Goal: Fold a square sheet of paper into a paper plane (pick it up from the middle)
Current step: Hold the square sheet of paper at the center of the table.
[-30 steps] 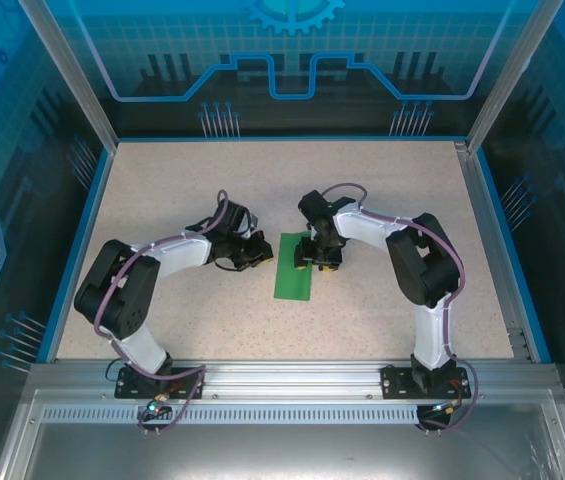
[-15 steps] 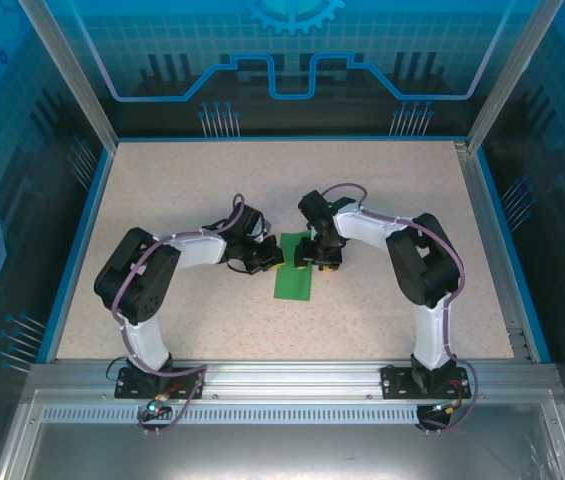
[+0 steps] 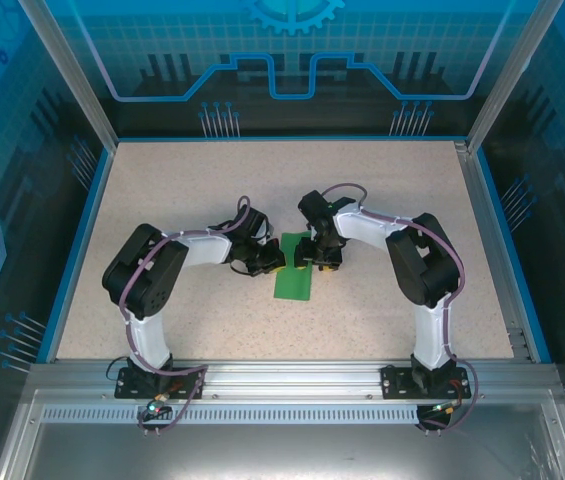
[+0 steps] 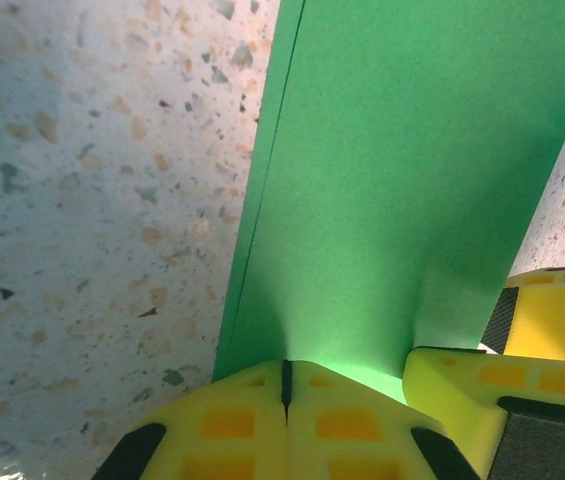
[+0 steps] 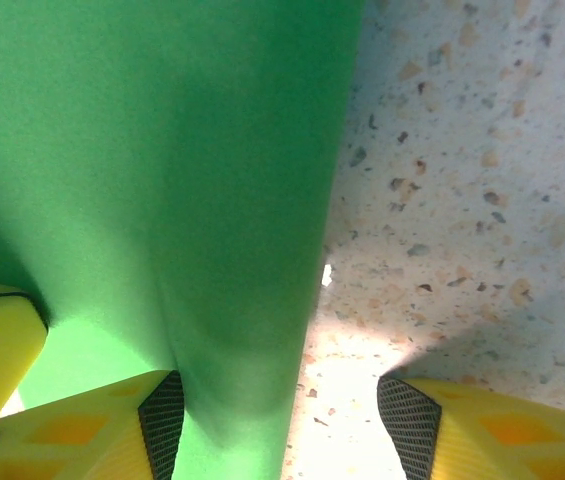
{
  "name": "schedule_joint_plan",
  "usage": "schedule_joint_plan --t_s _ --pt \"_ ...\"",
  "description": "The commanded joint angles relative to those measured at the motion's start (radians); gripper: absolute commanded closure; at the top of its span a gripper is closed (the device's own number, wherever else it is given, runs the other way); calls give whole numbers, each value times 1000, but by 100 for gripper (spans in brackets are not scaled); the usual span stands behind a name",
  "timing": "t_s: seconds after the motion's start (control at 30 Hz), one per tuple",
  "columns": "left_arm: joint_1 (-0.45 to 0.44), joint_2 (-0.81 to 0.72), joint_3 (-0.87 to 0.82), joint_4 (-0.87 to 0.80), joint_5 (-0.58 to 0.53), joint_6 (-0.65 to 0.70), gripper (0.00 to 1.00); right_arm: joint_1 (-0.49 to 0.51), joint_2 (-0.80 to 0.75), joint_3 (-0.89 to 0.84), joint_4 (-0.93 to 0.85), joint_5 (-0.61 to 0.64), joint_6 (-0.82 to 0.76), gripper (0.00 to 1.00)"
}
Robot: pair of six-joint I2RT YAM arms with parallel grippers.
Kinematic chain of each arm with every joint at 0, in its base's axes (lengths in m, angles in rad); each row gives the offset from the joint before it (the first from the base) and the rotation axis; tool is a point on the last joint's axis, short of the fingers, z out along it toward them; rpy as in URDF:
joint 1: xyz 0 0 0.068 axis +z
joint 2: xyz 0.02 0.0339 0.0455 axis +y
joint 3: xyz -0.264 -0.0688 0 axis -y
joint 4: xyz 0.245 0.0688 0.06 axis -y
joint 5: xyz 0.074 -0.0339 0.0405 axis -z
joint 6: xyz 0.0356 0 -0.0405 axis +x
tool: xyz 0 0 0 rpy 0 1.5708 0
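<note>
While it lies flat near the middle of the table (image 3: 212, 190), the square sheet of paper (image 3: 295, 270) shows as one narrow green rectangle, doubled along its long right edge. The left gripper (image 3: 272, 263) rests at the left edge with its yellow pads pressed together. The right gripper (image 3: 317, 262) stands with jaws apart, astride the opposite edge: one finger on paper, one over bare table. The surface is pale speckled stone with a blue rim. Blue-tinted patterned panels and metal posts enclose it. Count: one sheet, two arms, two grippers.
</note>
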Motion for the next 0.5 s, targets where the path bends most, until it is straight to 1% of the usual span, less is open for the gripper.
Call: schedule_joint_plan --t_s 0.0,0.1,0.2,0.37,0.43,0.47 --pt "-13 34 1 -60 -56 37 100 19 90 -32 38 14 -1 38" --pt "-14 31 -10 -57 -60 36 100 16 80 -19 38 11 -3 38" --pt "-14 29 -13 -57 -64 35 100 7 34 -19 65 -8 -5 37" --pt "-15 28 -15 -55 -65 36 100 -35 -152 -104 203 -72 8 33" --pt "-16 27 -12 -55 -62 36 100 -65 -234 -171 292 -125 27 34" --pt "-15 27 -11 -56 -62 36 100 -75 -263 -203 335 -148 36 36"
